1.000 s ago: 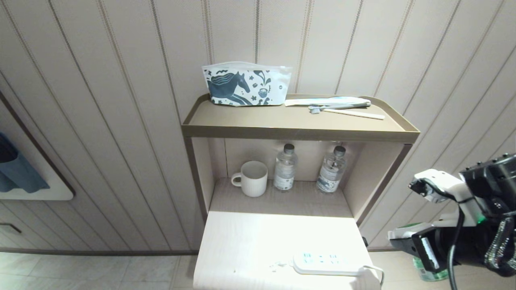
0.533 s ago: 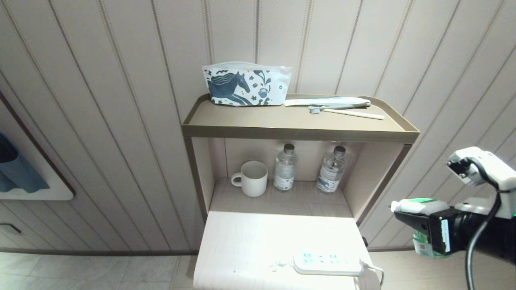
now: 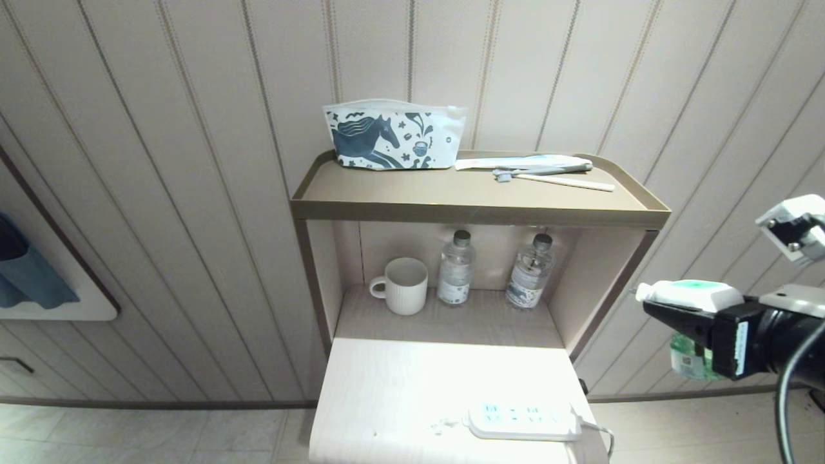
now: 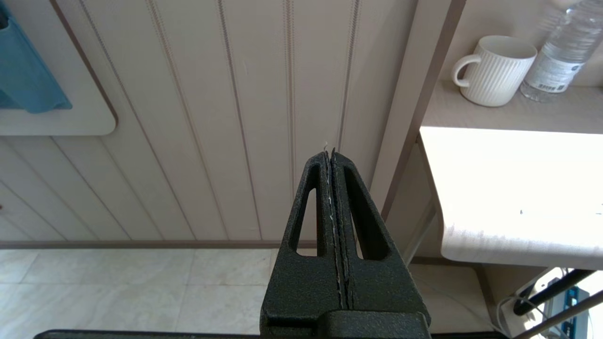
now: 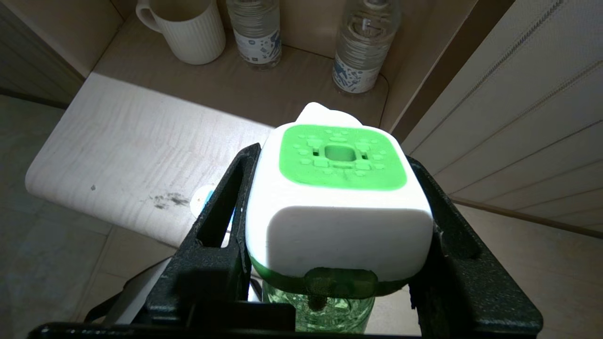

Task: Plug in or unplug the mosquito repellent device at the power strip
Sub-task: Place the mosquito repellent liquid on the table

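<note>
The mosquito repellent device [image 3: 693,295] hangs in the air to the right of the table, higher than the tabletop, with my right gripper [image 3: 651,299] shut on its white head. The right wrist view shows the green-centred head [image 5: 337,197] clamped between both black fingers [image 5: 226,207], with the green bottle hanging below. The power strip [image 3: 522,420] lies flat on the table's front right corner with nothing plugged in; only its rounded end [image 5: 200,203] shows past a finger in the right wrist view. My left gripper [image 4: 330,153] is shut and empty, off the table's left side over the floor.
A white mug [image 3: 405,285] and two water bottles [image 3: 456,267] [image 3: 532,270] stand in the niche behind the white tabletop [image 3: 419,386]. The brown upper shelf [image 3: 477,209] carries a horse-print pouch [image 3: 393,135] and a toothbrush [image 3: 554,180]. The strip's cable [image 3: 596,432] runs off the right edge.
My right gripper has risen with the mosquito repellent device in it and levelled out, still right of the table. The power strip has not moved.
</note>
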Motion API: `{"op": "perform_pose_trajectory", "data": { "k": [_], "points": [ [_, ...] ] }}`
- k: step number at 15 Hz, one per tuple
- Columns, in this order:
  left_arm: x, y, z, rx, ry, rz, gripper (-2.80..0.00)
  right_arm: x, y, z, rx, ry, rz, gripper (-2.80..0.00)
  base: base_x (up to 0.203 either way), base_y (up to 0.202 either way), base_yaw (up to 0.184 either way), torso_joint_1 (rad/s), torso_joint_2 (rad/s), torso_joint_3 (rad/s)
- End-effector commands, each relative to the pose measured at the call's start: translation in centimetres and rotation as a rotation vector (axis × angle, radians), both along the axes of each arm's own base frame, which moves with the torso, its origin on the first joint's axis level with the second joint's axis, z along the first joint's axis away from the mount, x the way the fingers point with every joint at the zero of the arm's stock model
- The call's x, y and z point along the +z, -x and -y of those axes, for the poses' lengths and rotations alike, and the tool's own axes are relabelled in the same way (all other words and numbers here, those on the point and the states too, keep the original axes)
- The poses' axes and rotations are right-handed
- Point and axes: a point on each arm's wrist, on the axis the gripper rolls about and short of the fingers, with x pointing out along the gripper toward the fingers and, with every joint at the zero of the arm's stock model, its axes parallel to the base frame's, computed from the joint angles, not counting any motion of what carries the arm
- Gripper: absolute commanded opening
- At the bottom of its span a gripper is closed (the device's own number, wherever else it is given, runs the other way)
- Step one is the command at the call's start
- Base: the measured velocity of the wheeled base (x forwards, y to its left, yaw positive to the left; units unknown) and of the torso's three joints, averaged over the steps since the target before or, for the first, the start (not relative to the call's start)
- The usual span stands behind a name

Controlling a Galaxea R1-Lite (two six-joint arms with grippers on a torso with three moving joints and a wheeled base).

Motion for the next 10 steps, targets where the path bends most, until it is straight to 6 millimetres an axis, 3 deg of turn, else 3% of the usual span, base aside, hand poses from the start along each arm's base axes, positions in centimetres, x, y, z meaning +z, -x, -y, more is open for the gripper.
{"op": "perform_pose_trajectory", "data": {
  "k": [1, 7, 10],
  "points": [
    [-0.01, -0.01, 0.0, 0.001, 0.0, -0.004, -2.8, 0.26, 0.15, 0.11, -0.004, -0.005, 0.014, -2.8, 0.0, 0.0, 0.0, 0.0, 0.0, 0.0],
    [-0.01, -0.01, 0.0, 0.001, 0.0, -0.004, -2.8, 0.52, 0.2, 0.11, -0.004, -0.009, 0.028, -2.8, 0.0, 0.0, 0.0, 0.0, 0.0, 0.0],
    [-0.01, -0.01, 0.0, -0.001, 0.0, -0.004, -2.8, 0.69, 0.35, 0.2, -0.009, -0.011, 0.037, -2.8, 0.0, 0.0, 0.0, -0.117, 0.26, 0.135]
  ]
}}
